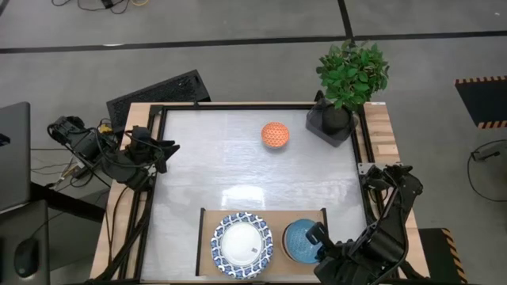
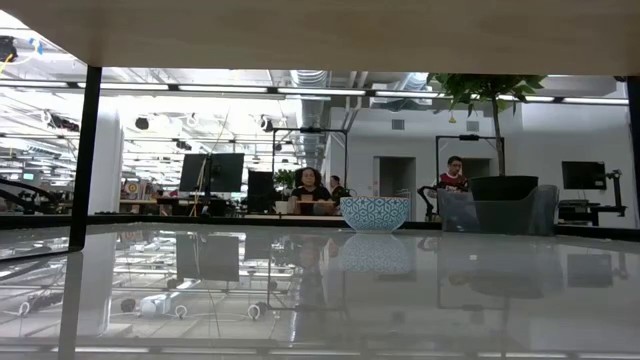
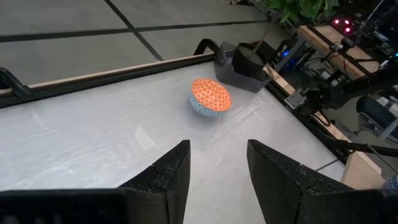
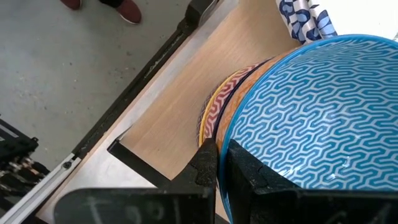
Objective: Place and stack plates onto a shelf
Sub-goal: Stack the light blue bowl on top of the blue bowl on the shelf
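Note:
A plate (image 1: 242, 244) with a blue-and-white rim lies flat on the light-wood shelf (image 1: 207, 226) at the table's near edge; its rim (image 4: 308, 18) also shows in the right wrist view. To its right a blue patterned bowl (image 1: 299, 240) sits over an orange-rimmed bowl (image 4: 225, 93) on the same shelf. My right gripper (image 4: 217, 168) is shut on the blue bowl. My left gripper (image 3: 217, 171) hovers open at the table's left edge (image 1: 165, 149), holding nothing. My right gripper pinches the blue bowl's rim (image 4: 229, 140) on its right-hand, near side, one finger (image 4: 205, 165) outside the wall and the other (image 4: 255, 177) inside. The fingers come steeply from above. The bowl stays nested over the orange-rimmed bowl; whether it rests on it I cannot tell.
A bowl, orange inside and blue-and-white outside (image 1: 275, 134), stands on the white tabletop toward the far side (image 3: 210, 98). A potted plant (image 1: 348, 79) occupies the far right corner. Black rails (image 1: 162, 119) frame the table. People sit in the room behind (image 2: 310, 185).

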You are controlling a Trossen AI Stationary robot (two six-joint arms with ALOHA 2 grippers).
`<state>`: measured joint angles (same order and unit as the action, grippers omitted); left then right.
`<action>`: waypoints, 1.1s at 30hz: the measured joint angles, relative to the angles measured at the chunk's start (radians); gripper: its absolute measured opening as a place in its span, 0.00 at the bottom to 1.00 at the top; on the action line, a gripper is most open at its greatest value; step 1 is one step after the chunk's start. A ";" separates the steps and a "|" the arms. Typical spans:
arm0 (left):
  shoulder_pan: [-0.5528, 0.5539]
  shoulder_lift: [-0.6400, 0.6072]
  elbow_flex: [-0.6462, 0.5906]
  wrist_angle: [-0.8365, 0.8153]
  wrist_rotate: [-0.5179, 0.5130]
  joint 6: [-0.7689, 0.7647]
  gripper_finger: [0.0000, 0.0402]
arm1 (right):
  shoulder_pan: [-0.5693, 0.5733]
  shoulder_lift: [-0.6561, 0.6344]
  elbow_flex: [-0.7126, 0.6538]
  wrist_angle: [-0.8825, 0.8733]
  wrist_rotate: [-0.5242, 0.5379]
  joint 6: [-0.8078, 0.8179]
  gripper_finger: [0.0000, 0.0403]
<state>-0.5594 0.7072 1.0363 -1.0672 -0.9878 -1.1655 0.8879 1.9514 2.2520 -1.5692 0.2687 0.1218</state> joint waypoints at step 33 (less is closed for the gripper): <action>0.000 0.000 0.000 -0.008 0.001 -0.001 0.36 | -0.010 -0.016 0.023 0.007 -0.010 0.002 0.25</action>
<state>-0.5591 0.7074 1.0363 -1.0756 -0.9871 -1.1664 0.8776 1.9357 2.2749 -1.5623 0.2584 0.1234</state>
